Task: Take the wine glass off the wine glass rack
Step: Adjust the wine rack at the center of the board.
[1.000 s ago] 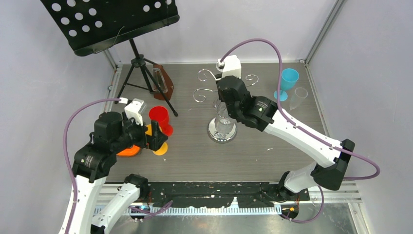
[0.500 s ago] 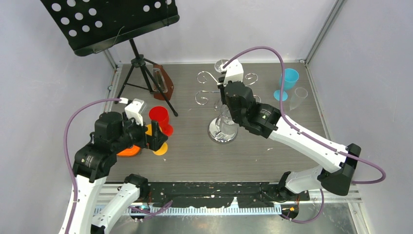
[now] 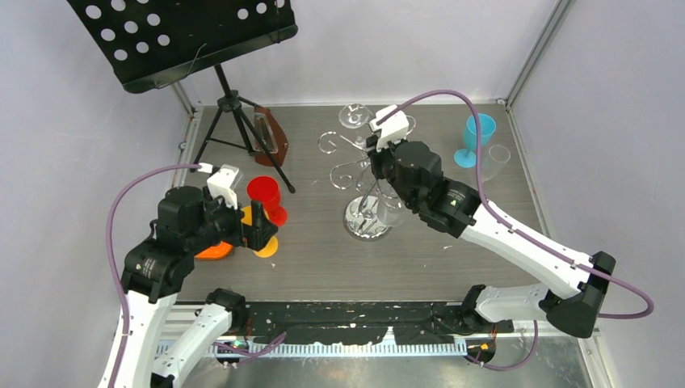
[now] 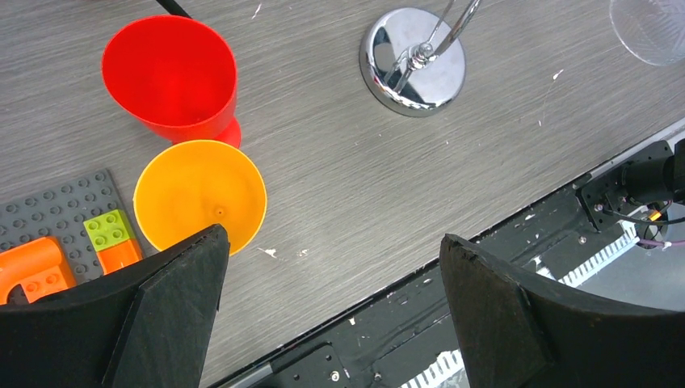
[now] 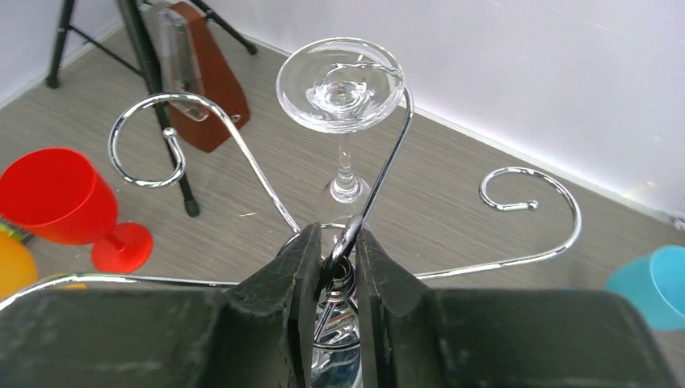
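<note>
Right claw [image 5: 335, 260] clenched on the wine glass rack [image 5: 386, 170] at its hub, not the wine glass [image 5: 340, 85]. That's fragile, slippery, light: take the stem. Left claw [image 4: 331, 311] released.

The right gripper [image 5: 335, 263] is pinching the wine glass rack [image 5: 384, 162] at its hub; the wine glass [image 5: 340, 85] is hanging inverted beyond.

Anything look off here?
Yes: the right gripper is pinched on the centre wire hub of the wine glass rack, not on the wine glass, which hangs upside down by its foot in a scroll arm.
</note>
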